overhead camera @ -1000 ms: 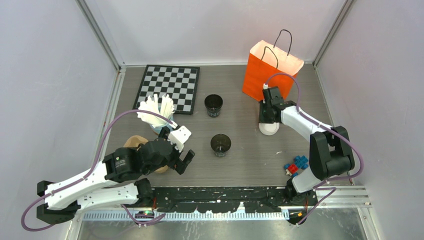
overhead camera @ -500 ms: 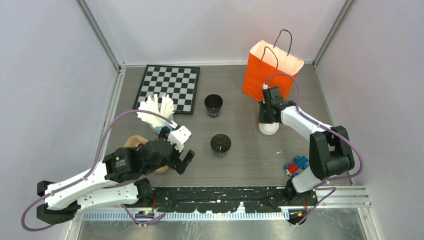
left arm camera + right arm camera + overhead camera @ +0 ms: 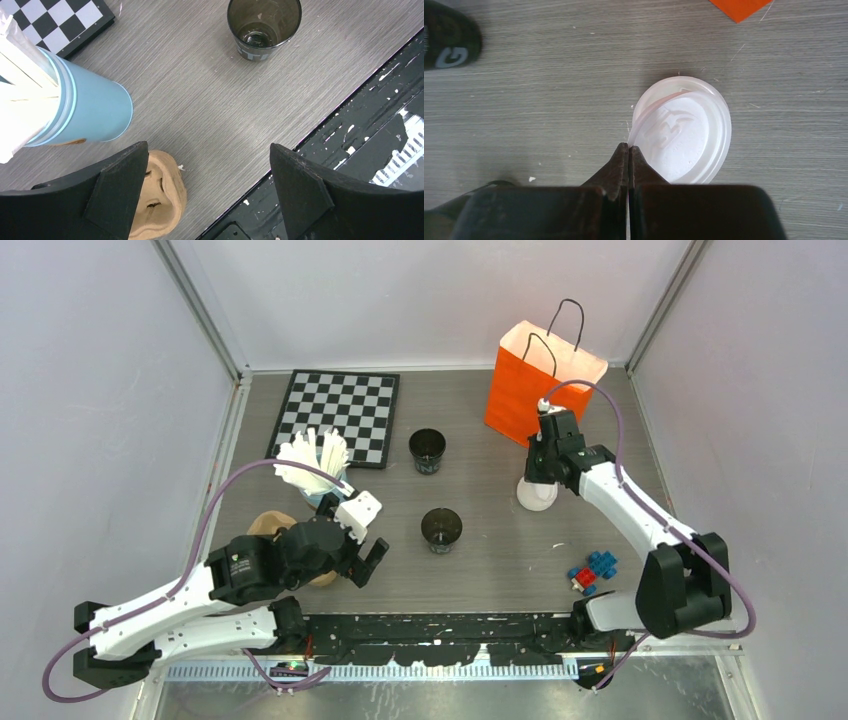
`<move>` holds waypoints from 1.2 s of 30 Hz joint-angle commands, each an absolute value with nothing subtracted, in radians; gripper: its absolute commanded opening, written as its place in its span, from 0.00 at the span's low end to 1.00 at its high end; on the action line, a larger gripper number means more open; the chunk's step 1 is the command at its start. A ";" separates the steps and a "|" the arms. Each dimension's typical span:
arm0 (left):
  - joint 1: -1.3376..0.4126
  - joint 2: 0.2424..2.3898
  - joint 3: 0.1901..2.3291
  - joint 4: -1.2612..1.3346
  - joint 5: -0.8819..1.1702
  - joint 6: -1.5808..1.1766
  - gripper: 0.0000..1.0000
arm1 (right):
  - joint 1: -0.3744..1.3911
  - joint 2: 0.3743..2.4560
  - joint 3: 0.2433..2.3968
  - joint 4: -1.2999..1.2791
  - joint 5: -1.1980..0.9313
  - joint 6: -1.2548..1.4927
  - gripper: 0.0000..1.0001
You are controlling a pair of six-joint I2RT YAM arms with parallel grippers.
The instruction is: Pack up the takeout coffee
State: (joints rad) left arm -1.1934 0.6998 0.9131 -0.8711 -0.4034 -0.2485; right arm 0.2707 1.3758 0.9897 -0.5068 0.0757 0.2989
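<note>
Two open dark see-through cups stand mid-table, one (image 3: 427,450) by the chessboard and one (image 3: 441,528) nearer me; neither has a lid. A round white lid (image 3: 537,495) lies right of them, one edge tilted up. My right gripper (image 3: 541,472) is shut on the lid's rim, and the right wrist view shows its closed tips (image 3: 629,148) at the left edge of the lid (image 3: 686,132). My left gripper (image 3: 368,563) is open and empty, well above the table left of the near cup (image 3: 263,27), with its jaws wide apart (image 3: 207,150).
An orange paper bag (image 3: 540,380) stands open at the back right. A chessboard (image 3: 340,415) lies at the back left. A light-blue cup of white sticks (image 3: 325,475) and a tan moulded piece (image 3: 160,200) sit beside my left gripper. Toy bricks (image 3: 592,570) lie front right.
My right arm has swung its elbow outward to the right and the wrist has shifted up and right; the lid now sits tilted in its grip. The left arm has not moved.
</note>
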 commanded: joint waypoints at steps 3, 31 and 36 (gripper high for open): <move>-1.196 0.654 0.885 -0.785 -0.383 -0.179 0.91 | 0.267 1.250 1.032 -0.553 -0.077 0.344 0.00; -1.196 0.836 0.906 -0.071 -0.110 -0.676 0.73 | 0.567 0.671 0.607 0.335 -0.514 1.012 0.00; -1.195 0.815 0.871 -0.045 -0.275 -0.826 0.71 | 0.583 0.664 0.589 0.334 -0.510 1.000 0.01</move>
State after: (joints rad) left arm -1.1938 0.8513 0.8719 -0.1635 -0.1379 -0.6785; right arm 0.5694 0.6846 0.6018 0.2626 -0.5022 0.9947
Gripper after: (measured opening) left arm 0.709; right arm 0.017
